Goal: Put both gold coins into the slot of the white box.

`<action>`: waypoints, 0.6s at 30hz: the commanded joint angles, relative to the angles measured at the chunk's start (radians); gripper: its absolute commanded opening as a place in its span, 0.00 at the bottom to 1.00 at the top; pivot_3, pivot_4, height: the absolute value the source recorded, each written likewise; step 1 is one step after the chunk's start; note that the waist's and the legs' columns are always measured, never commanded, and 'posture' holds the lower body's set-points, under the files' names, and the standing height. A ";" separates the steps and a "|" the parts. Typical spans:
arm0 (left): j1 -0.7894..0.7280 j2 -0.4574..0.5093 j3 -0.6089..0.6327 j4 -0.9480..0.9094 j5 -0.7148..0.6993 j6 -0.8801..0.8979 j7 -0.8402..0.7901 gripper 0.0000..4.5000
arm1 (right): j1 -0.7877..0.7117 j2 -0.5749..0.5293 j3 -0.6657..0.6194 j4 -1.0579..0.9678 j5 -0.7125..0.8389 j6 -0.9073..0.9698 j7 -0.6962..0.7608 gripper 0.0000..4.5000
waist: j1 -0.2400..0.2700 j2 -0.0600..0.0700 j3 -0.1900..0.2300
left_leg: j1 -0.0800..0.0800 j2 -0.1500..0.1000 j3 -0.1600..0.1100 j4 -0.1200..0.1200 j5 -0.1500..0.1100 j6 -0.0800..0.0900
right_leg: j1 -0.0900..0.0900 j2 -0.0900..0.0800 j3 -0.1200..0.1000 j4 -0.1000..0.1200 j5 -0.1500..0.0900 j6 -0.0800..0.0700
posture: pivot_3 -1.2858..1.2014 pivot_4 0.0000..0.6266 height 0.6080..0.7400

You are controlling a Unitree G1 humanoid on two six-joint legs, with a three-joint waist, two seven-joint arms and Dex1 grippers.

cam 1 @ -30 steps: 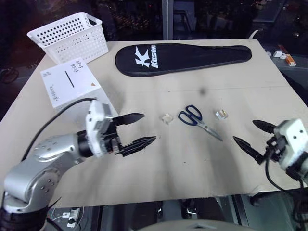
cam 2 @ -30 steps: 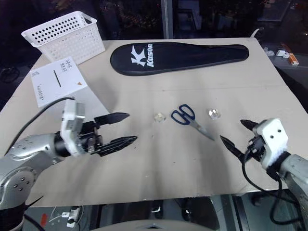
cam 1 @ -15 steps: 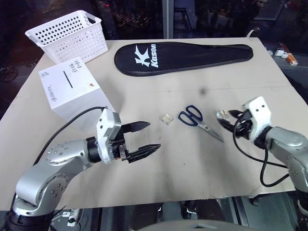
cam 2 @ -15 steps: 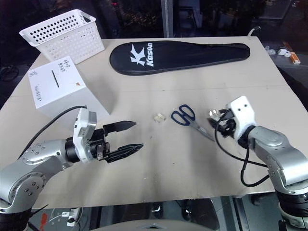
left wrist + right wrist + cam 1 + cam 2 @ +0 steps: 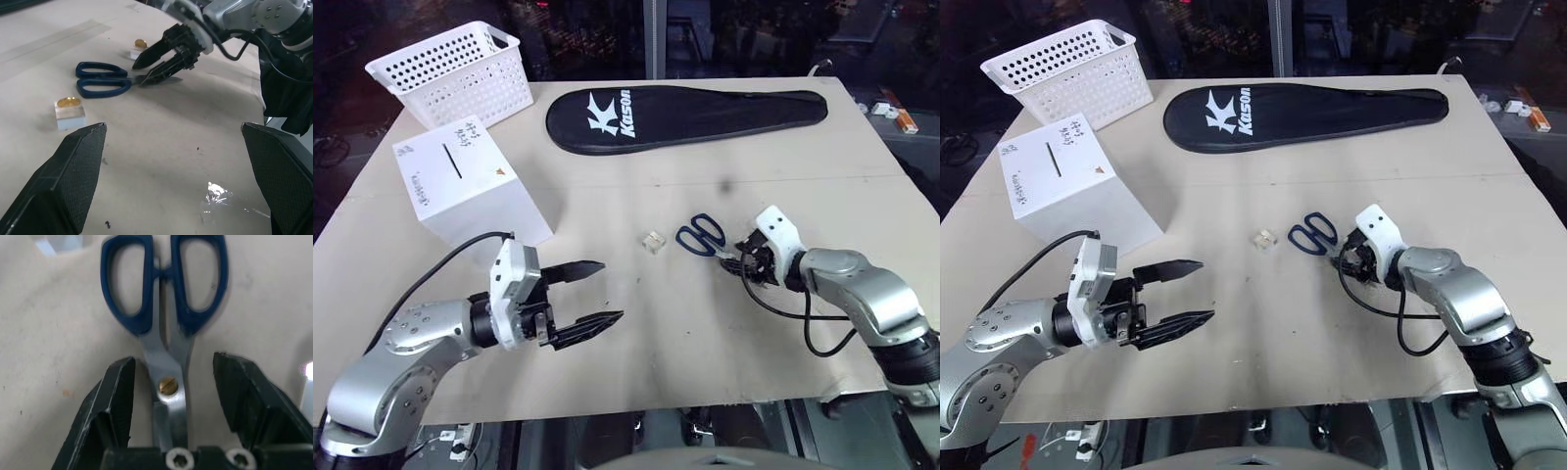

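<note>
**Coins on their blocks, right gripper astride the scissors**

One gold coin [image 5: 69, 102] lies on a small clear block [image 5: 71, 115] just beside the handle loops of the blue-handled scissors [image 5: 703, 235]. The other gold coin [image 5: 140, 43] sits on a second block beyond the right gripper [image 5: 171, 382]. That gripper's fingers are partly spread, one on each side of the scissor blades near the pivot screw, not pressed against them. The white box [image 5: 470, 193], slot [image 5: 452, 162] on its top face, stands well apart to the left. The left gripper [image 5: 587, 292] hovers spread wide over bare table [image 5: 685, 352].
</note>
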State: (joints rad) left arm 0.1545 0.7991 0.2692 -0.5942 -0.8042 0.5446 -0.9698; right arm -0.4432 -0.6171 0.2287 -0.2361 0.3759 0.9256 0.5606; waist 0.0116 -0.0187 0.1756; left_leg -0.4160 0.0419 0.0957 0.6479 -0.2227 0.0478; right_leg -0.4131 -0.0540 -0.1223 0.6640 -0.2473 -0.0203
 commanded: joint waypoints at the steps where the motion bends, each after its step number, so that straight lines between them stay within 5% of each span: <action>1: 0.010 -0.006 0.017 -0.011 0.008 -0.032 -0.010 1.00 | -0.012 0.006 0.037 0.070 -0.028 -0.016 0.047 0.43 | -0.002 -0.001 -0.001 | 0.000 0.000 0.000 0.000 0.000 0.000 | 0.000 0.000 0.000 0.000 0.000 0.000 | 0.52 0.24 0.99; 4: 0.016 -0.009 0.018 -0.007 0.014 -0.040 -0.013 1.00 | 0.008 -0.009 0.036 0.065 -0.044 -0.040 0.077 0.11 | 0.000 -0.002 -0.001 | 0.001 0.000 0.000 0.000 0.000 0.000 | 0.000 0.000 0.000 0.001 0.000 0.000 | 0.52 0.24 0.99; 5: 0.018 -0.011 0.018 -0.006 0.016 -0.042 -0.014 1.00 | 0.020 -0.017 0.029 0.049 -0.044 -0.042 0.085 0.09 | 0.000 -0.002 -0.002 | 0.001 0.001 0.000 0.000 0.000 0.000 | 0.000 0.000 0.000 0.001 0.000 0.000 | 0.52 0.24 0.99; 14: 0.012 -0.026 -0.003 0.017 0.034 -0.058 -0.015 1.00 | 0.364 -0.200 -0.174 -0.379 0.078 -0.036 0.192 0.09 | 0.013 -0.002 -0.002 | -0.002 0.000 -0.001 0.000 -0.002 0.001 | 0.000 -0.001 -0.001 -0.002 0.000 0.000 | 0.52 0.24 0.99; 18: -0.028 -0.035 -0.041 0.052 0.049 -0.068 -0.031 1.00 | 0.661 -0.158 -0.476 -0.481 -0.011 0.043 0.017 0.09 | 0.027 -0.001 -0.003 | -0.001 0.000 -0.001 0.000 -0.002 0.002 | 0.000 -0.001 -0.001 -0.002 0.000 0.000 | 0.52 0.24 0.99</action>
State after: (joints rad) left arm 0.1430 0.7685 0.2333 -0.5428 -0.7592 0.4952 -0.9887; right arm 0.1705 -0.7825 -0.1123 -0.7005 0.4271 0.9337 0.6604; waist 0.0383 -0.0201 0.1730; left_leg -0.4163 0.0423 0.0951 0.6481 -0.2252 0.0492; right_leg -0.4124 -0.0550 -0.1228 0.6622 -0.2477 -0.0201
